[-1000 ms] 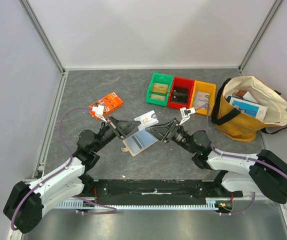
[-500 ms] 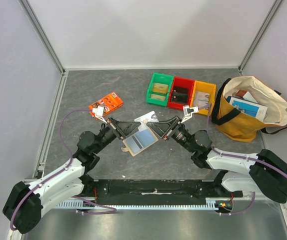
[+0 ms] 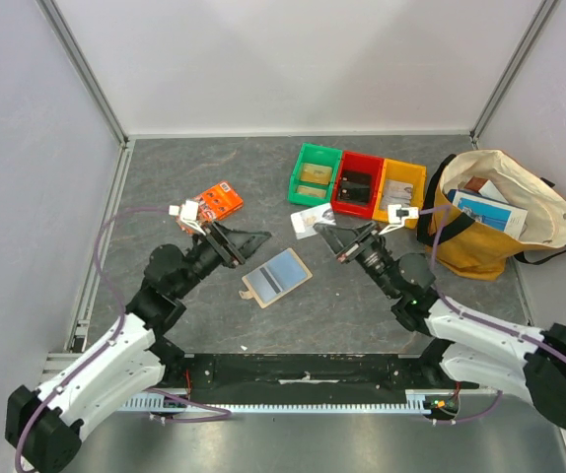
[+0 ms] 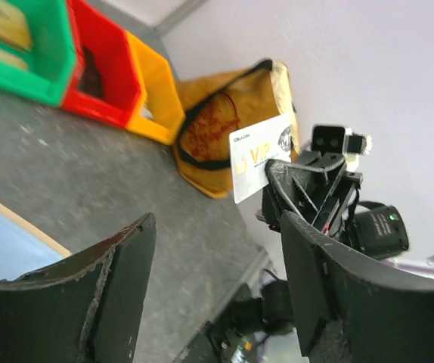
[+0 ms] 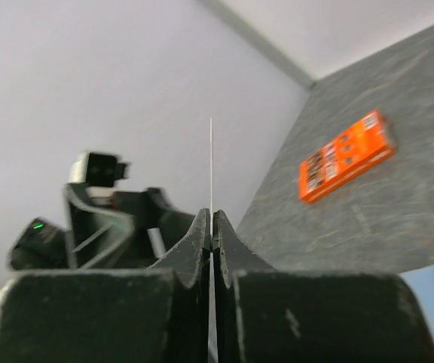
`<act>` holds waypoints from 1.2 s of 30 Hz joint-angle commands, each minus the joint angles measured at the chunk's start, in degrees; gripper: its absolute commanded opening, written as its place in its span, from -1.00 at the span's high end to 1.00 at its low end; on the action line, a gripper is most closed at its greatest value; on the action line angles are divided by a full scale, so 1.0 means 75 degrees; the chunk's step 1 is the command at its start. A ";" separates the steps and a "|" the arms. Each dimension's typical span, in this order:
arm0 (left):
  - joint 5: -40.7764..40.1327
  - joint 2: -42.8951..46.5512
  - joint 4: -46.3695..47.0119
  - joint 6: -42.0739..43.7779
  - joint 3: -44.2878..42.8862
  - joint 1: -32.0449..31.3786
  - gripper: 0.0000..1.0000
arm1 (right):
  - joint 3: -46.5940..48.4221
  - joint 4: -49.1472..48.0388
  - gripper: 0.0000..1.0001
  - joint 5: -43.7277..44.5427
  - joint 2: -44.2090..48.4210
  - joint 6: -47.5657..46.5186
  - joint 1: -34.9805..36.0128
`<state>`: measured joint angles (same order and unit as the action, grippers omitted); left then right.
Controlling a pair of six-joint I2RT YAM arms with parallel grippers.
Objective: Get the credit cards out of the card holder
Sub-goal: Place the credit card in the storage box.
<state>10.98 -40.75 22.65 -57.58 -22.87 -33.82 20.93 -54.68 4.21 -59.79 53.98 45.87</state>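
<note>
The card holder (image 3: 276, 278) lies flat on the grey table between the arms, beige-edged with a pale blue face up; its corner shows in the left wrist view (image 4: 5, 246). A white credit card (image 3: 310, 221) with "VIP" printed on it (image 4: 261, 157) is held off the table by my right gripper (image 3: 326, 230), which is shut on it. In the right wrist view the card (image 5: 211, 162) stands edge-on between the closed jaws (image 5: 212, 224). My left gripper (image 3: 261, 239) hovers left of the holder, open and with nothing in it (image 4: 217, 280).
Green (image 3: 315, 175), red (image 3: 357, 183) and yellow (image 3: 399, 189) bins stand in a row behind the card. A tan tote bag (image 3: 490, 212) sits at the right. An orange flat packet (image 3: 214, 202) (image 5: 345, 155) lies at the left.
The left gripper let go of the white card, opened and drew back left. The right gripper shut on the card and carried it back and right toward the bins.
</note>
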 commanded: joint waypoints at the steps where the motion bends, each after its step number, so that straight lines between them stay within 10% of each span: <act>1: -0.0305 0.0324 -0.2934 0.1897 -0.1611 0.0570 -0.50 | 0.0255 0.2187 1.00 0.1381 0.0869 -0.0563 -0.0629; 14: -0.0490 -0.0192 -0.6021 0.4407 -0.3021 0.2553 -0.89 | 0.1932 0.4455 1.00 0.4934 -0.0276 -0.3235 -0.1872; 36: -0.1652 0.0570 -0.6337 0.4795 -0.2587 0.2283 -0.84 | 0.2167 0.1866 1.00 0.3963 -0.4004 -0.2615 -0.3842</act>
<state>-0.23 -36.84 -25.28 -23.92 -42.68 -16.53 37.06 -31.20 36.88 -87.26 32.14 18.79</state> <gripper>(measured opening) 0.923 0.010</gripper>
